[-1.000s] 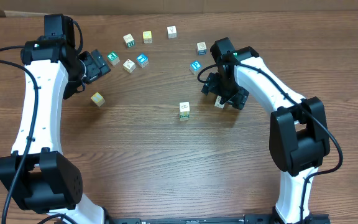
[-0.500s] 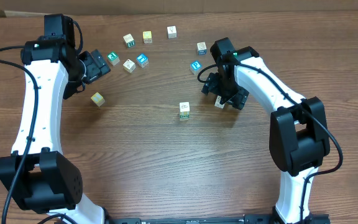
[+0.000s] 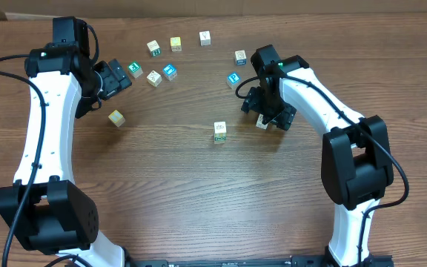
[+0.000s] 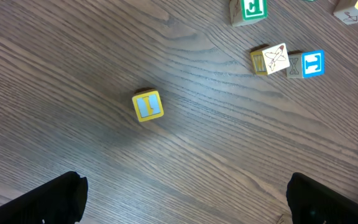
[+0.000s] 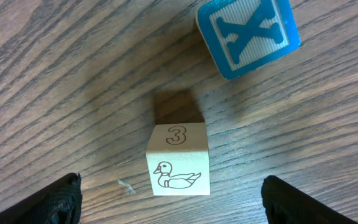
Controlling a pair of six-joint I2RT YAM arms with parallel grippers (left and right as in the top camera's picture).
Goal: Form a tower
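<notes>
**Overhead view.** Locate the tower [image 3: 220, 131] near the middle of the table [image 3: 199, 193], standing upright and alone. You see its pale top and one printed side; the number of cubes cannot be read from above. The right gripper [image 3: 267, 119] sits low over a pale cube [image 3: 261, 123], near the tower but apart from it. The left gripper [image 3: 118, 77] is on the far side of the table, well apart from the tower. A green letter cube [image 3: 136, 69] lies just beside it, and a yellow cube [image 3: 117, 118] lies nearer the table's front edge.

**Left wrist view.** Note that the two fingers [image 4: 48, 202] stand wide apart at the lower corners, with nothing between them but bare wood. The yellow cube lies ahead of them, untouched. The tower is almost wholly out of this view.

**Right wrist view.** Note that the fingers [image 5: 55, 202] are spread wide, one on each side of the pale cube. It shows a duck on top and a "3" on its facing side. Neither finger touches it. A blue X cube [image 5: 247, 34] lies beyond it, separated by a gap. The tower is out of this view.
</notes>
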